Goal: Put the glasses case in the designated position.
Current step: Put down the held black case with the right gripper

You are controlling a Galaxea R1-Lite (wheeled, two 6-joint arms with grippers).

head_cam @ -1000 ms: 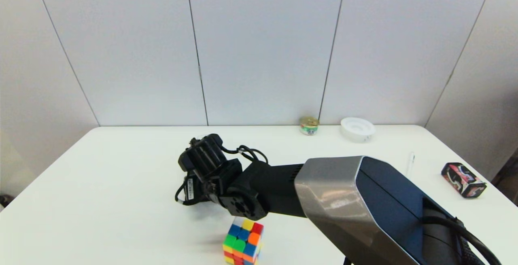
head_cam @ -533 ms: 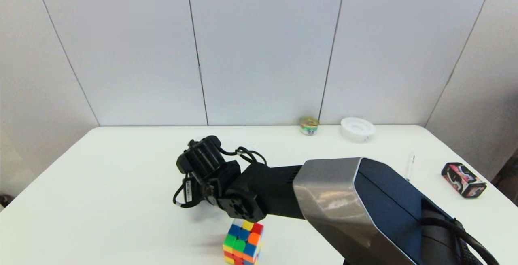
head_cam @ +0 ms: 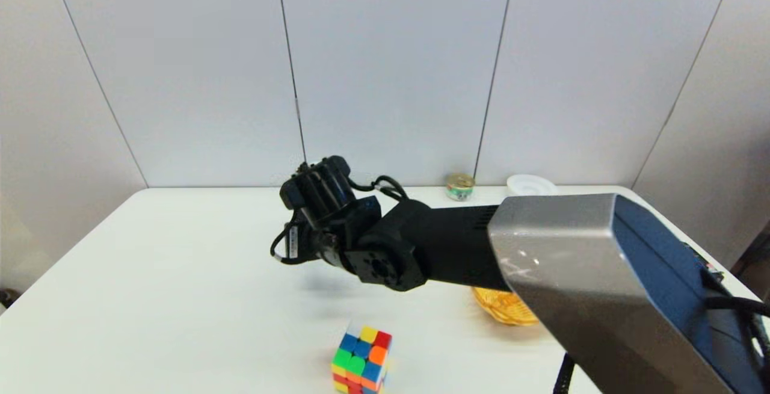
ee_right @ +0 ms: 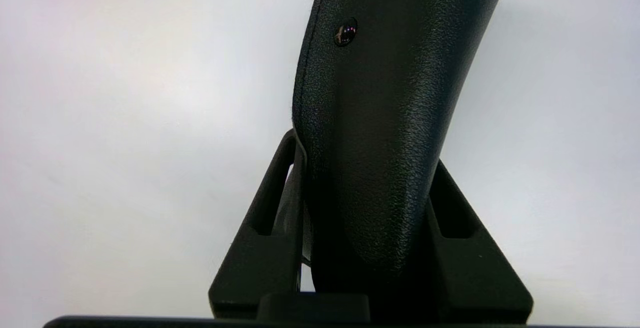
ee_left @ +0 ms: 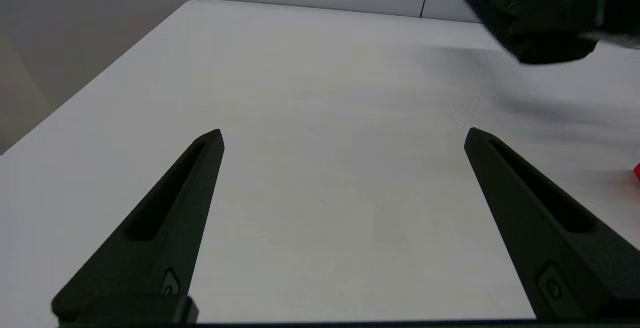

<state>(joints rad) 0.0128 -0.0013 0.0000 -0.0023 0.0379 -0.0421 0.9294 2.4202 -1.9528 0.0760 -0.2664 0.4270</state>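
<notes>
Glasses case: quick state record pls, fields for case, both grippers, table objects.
case: glasses case clamped between the right gripper's fingers, lifted off the table
right gripper: shut on the case, above table centre
left gripper: open, holding nothing, low over bare table
basket: partly hidden under right arm
other: Rubik's cube at near edge; small can at far edge

White table point(head_cam: 180, 273) with colour cube point(head_cam: 361, 360), woven basket point(head_cam: 504, 307), small tin point(head_cam: 460, 186), white dish point(head_cam: 529, 184).
</notes>
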